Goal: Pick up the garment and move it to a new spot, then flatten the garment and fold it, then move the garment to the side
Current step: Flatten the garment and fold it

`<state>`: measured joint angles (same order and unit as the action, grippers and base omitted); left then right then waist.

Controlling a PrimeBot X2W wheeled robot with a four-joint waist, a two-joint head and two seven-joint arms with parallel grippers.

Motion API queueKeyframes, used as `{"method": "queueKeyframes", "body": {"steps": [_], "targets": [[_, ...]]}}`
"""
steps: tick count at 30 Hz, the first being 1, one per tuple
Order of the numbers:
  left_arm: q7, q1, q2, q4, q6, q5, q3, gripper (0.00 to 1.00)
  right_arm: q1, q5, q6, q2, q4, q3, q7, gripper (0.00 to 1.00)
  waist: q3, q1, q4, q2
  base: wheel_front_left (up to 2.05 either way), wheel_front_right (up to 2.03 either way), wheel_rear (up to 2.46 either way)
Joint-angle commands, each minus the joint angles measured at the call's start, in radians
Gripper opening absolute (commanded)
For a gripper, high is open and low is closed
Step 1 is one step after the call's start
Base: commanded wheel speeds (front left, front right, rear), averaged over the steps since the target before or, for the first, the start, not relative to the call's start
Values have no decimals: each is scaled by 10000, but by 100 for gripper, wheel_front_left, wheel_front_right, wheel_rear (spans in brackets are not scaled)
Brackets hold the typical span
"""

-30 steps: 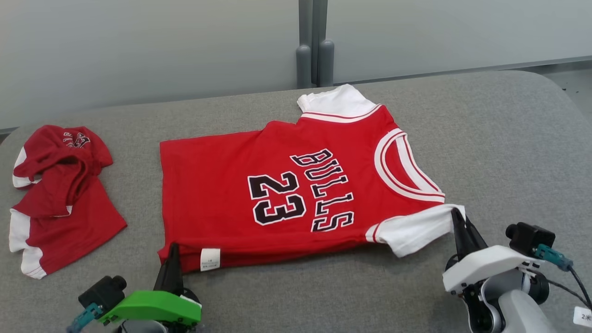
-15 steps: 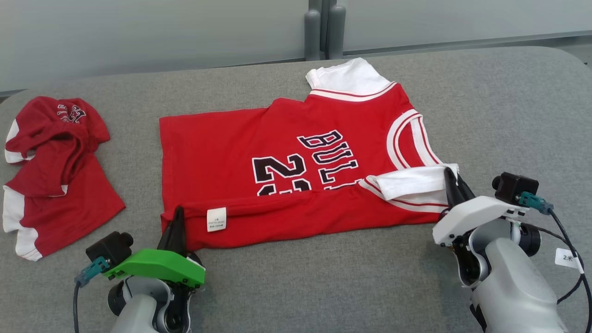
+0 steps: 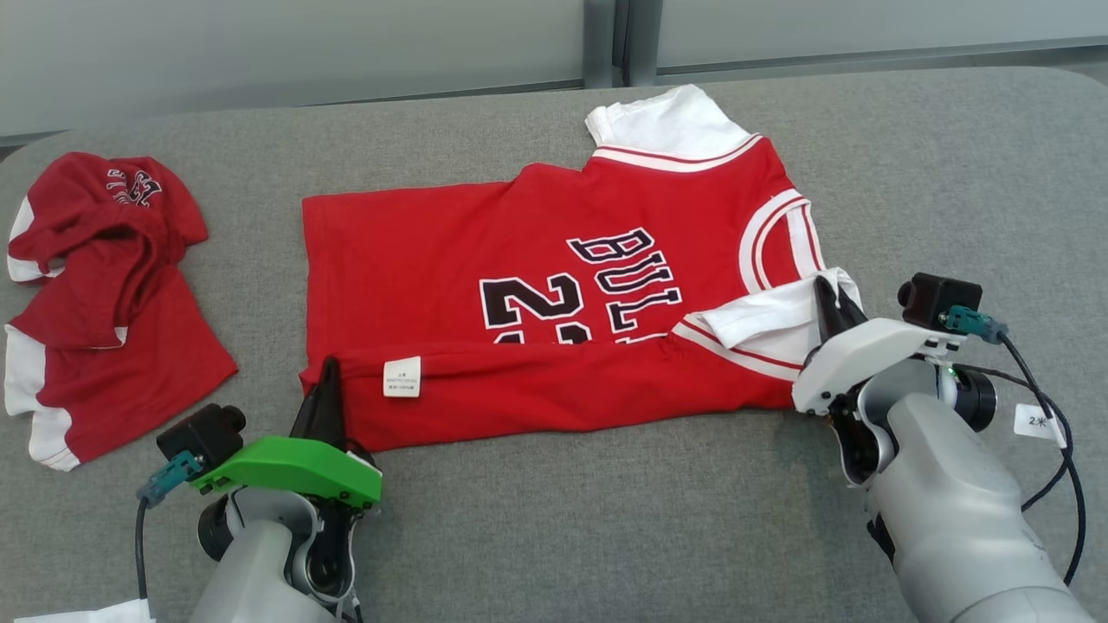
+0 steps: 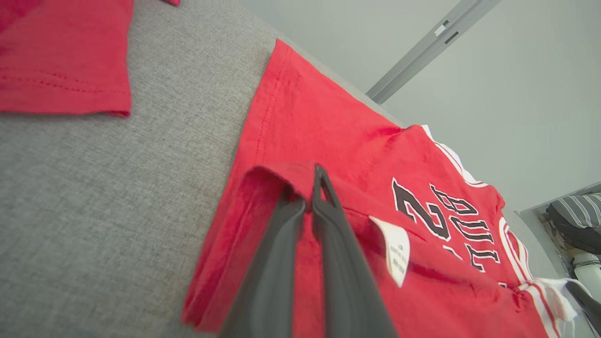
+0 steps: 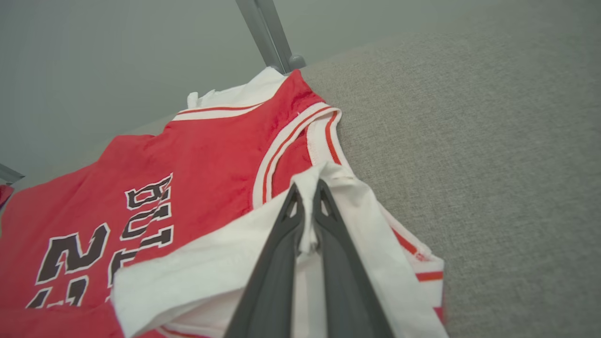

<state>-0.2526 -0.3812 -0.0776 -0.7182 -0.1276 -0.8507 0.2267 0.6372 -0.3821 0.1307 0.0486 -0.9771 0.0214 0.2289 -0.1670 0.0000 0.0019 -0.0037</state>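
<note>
The jersey [image 3: 537, 260] lies in the middle of the tabletop [image 3: 606, 528], print up, collar [image 3: 777, 251] toward 3 o'clock and hem [image 3: 308, 285] toward 9. Its 6 o'clock edge is turned over toward 12, so a red band bearing a white label [image 3: 402, 377] covers the lower part of the number [image 3: 519, 313]. The left gripper [image 3: 329, 374] has its jaws closed on the hem corner at the band's 7 o'clock end. The right gripper [image 3: 825, 290] has its jaws pinched on the white sleeve [image 3: 753, 322] at the 4 o'clock end, beside the collar. A second red garment [image 3: 95, 303] sits crumpled well apart at 9 o'clock.

The step in hand looks like the first lengthwise fold. To do it well, both arms should travel toward 12 o'clock at one pace and height, the cloth between them taut, so the crease runs straight from 9 to 3. The sleeve should land flat inside the body, not bunched. Letting go is best left until the edge rests on the jersey.
</note>
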Motion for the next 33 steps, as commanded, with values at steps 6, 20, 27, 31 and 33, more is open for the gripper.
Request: {"method": "queueKeyframes", "body": {"steps": [6,20,27,31,33], "targets": [[-121,-317,-37,49,-36,130,-31,100,875,137,1,34,-733,113,246,100,-58,0,63,37,0,0,0],[-126,532,-137,1289,-37,454,-497,100,1115,-39,1,55,42,369,366,100,22,0,53,37,0,0,0],[-102,1645,-303,1835,198,1016,-565,100,-358,595,1,71,2284,-304,367,100,282,0,-73,37,0,0,0],[214,2069,-376,1839,429,1020,-483,100,-1318,905,1,55,3307,-692,369,100,450,0,-147,37,0,0,0],[459,2237,-381,1781,564,933,-472,100,-1781,1017,1,44,3727,-848,368,100,522,0,-198,37,0,0,0]]}}
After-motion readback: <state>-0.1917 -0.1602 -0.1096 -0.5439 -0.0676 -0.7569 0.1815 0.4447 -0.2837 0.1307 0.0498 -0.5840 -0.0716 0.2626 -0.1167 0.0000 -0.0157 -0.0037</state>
